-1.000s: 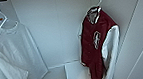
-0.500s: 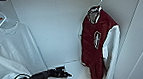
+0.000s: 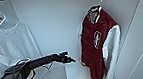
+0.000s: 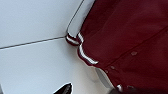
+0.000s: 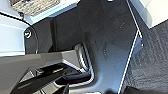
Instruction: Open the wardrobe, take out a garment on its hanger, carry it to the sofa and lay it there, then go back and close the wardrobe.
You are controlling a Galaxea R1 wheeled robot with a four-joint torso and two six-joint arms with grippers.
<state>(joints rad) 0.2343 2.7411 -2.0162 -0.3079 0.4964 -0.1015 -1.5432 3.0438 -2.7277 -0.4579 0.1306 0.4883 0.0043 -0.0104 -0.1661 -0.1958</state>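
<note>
Nearest, the left gripper (image 3: pixel 68 58) reaches into the open wardrobe (image 3: pixel 53 24) holding nothing; how far its jaws are parted I cannot tell. Beyond and to its right, apart from it, the garment (image 3: pixel 95 43) hangs on its hanger (image 3: pixel 100 1); the white shirt (image 3: pixel 11 45) hangs at left. A good pick probably means rising to the hanger's hook, not the jacket's hem. Compared with a second ago, the arm has newly extended into the wardrobe.

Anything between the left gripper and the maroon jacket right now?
No: in the head view, just bare white wardrobe back between left gripper and jacket.
</note>
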